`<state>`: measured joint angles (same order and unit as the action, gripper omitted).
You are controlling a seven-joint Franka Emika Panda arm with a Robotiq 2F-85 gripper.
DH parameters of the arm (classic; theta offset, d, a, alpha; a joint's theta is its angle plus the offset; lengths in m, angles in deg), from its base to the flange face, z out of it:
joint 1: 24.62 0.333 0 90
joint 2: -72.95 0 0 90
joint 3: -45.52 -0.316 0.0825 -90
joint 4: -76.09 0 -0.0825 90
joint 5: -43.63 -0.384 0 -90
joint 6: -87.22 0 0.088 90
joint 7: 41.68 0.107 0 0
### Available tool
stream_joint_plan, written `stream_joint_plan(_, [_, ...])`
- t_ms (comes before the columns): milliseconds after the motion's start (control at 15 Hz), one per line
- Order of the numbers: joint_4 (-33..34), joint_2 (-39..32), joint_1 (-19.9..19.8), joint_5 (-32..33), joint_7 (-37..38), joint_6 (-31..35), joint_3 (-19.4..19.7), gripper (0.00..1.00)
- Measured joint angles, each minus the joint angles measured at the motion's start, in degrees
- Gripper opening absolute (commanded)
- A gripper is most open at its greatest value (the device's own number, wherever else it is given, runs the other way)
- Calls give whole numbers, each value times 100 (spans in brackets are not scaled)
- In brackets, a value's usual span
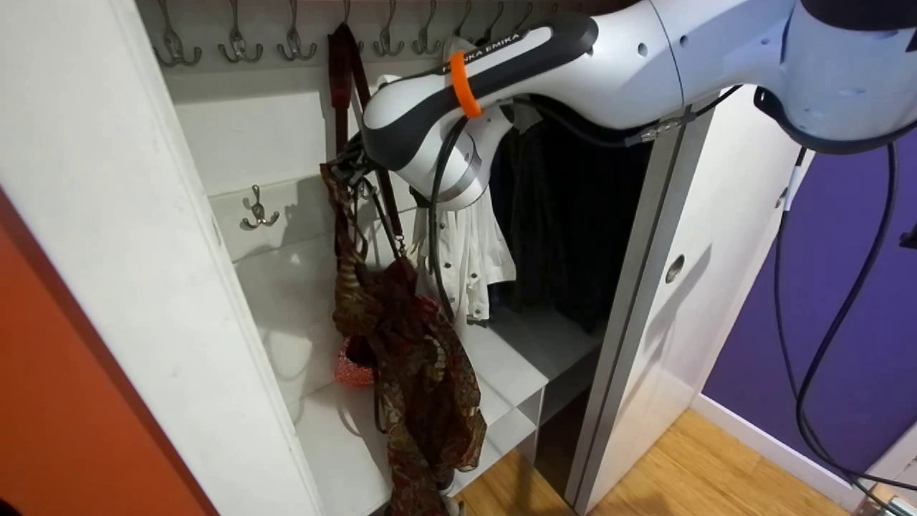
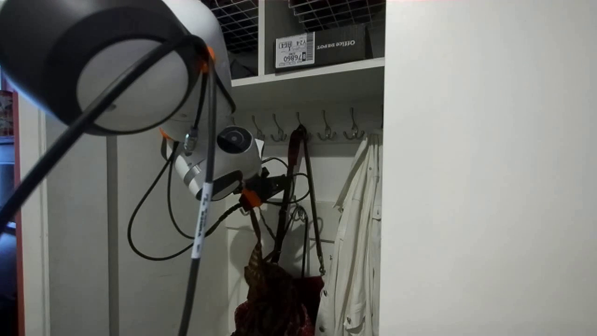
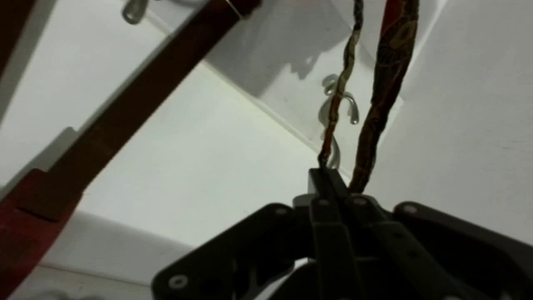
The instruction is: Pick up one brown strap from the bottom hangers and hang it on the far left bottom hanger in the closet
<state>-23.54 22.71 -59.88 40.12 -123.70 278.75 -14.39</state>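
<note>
**Brown strap (image 3: 385,87) hanging from the gripper (image 3: 327,173), hook not yet carrying it**

The gripper is pinching the brown strap at its upper end, jaws pressed together. The pick-up is looking done; bringing the strap to the far left bottom hanger (image 1: 258,211) in the closet (image 1: 269,132) seems to be the step in hand. In an exterior view the strap is hanging near that hanger but apart from it; in the wrist view its thinner strand is crossing in front. The next move is probably calling for carrying the loop over and seating it on a prong before letting go.

The strap's gripped end is pointing up, and its long axis is running nearly upright, two strands dropping toward the patterned cloth bag (image 1: 430,387).
</note>
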Motion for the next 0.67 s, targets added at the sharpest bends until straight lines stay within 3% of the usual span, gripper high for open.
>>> stream_joint_plan(400, [255, -139, 222, 900, 902, -795, -27, 0])
stream_joint_plan(667, [728, -339, 520, 1049, 1032, -1327, 131, 2])
